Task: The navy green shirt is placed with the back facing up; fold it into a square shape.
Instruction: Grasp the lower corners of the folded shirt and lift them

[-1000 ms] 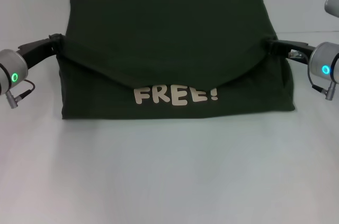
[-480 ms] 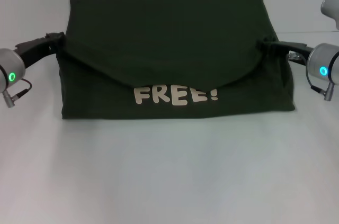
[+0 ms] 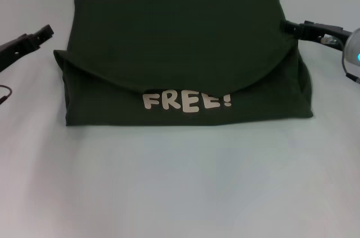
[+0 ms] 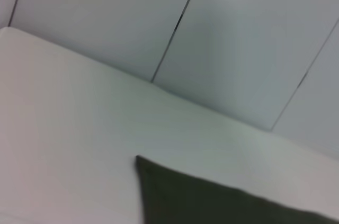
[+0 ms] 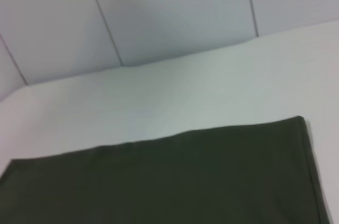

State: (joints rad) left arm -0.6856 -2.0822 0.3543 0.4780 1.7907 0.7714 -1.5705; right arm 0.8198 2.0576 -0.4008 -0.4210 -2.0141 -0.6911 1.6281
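One pale surface [image 3: 180, 182] carries everything, and it stretches well past both claws on every side; one cloth lies on it, the navy green shirt [image 3: 180, 41], spread between the two claws and folded into a broad, wide block; its upper layer is a plain flap whose lower edge curves down in a shallow arc toward the near side, and below that arc a flat band shows the cream "FREE!" lettering [image 3: 186, 101], roughly midway between the claws and nearer the robot than either of them; the flap's left corner [image 3: 58, 53] pokes out sideways just beyond the block's edge, near the left claw but apart from it; the left claw [image 3: 45, 31] hangs off that side with bare surface between it and the cloth, its dark fingers partly open and holding nothing; the right claw [image 3: 286, 25] sits at the shirt's opposite edge, its dark tip touching or overlapping the flap's right corner, though whether its fingers are spread or pinching the cloth cannot be told; the left wrist view shows one pointed corner of the shirt [image 4: 159, 181] on the surface [image 4: 79, 128], with a panelled wall [image 4: 238, 33] behind; the right wrist view shows a straight shirt [image 5: 175, 181] edge lying flat on the surface [image 5: 159, 97].
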